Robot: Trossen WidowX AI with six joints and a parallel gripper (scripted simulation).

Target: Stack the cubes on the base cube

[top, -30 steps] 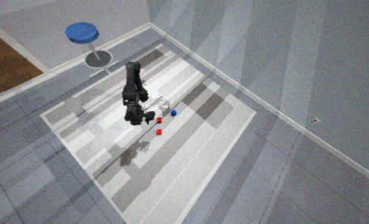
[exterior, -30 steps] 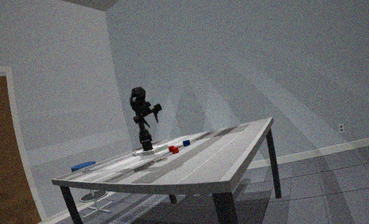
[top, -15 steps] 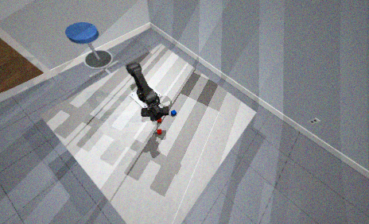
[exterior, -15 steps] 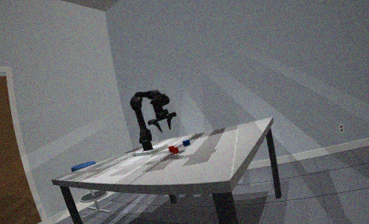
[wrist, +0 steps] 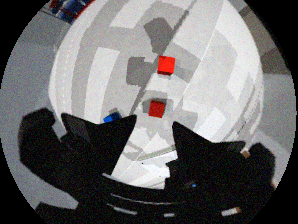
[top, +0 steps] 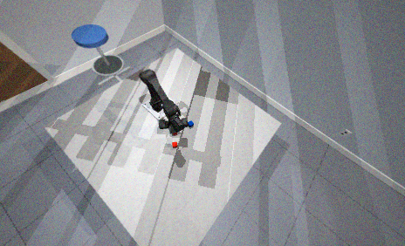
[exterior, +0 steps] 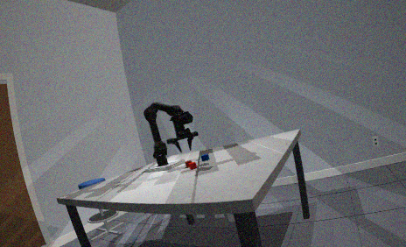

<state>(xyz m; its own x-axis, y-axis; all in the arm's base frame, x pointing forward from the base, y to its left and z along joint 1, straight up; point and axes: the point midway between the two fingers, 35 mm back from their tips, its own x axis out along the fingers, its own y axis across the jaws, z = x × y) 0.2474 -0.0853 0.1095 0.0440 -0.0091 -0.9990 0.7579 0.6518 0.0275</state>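
A bright red cube (top: 175,145) (exterior: 193,165) (wrist: 166,65) lies on the table, farther from the arm's base. A second, darker-looking red cube (top: 175,133) (exterior: 188,163) (wrist: 157,108) lies nearer the arm's base, partly hidden under the gripper in the top view. A blue cube (top: 190,124) (exterior: 205,157) (wrist: 112,117) lies apart to one side, partly covered by a finger in the wrist view. My gripper (exterior: 185,150) (wrist: 154,120) points down above the table with its fingers apart and nothing between them. In the wrist view the nearer red cube shows just beyond the fingertip gap. Which cube is fixed cannot be told.
The arm's white base plate (top: 151,111) (wrist: 157,170) lies on the pale table (top: 128,205) (exterior: 159,193) behind the cubes. A blue stool (top: 90,36) (exterior: 92,183) stands on the floor beyond the table edge. Striped shadows cross the table top.
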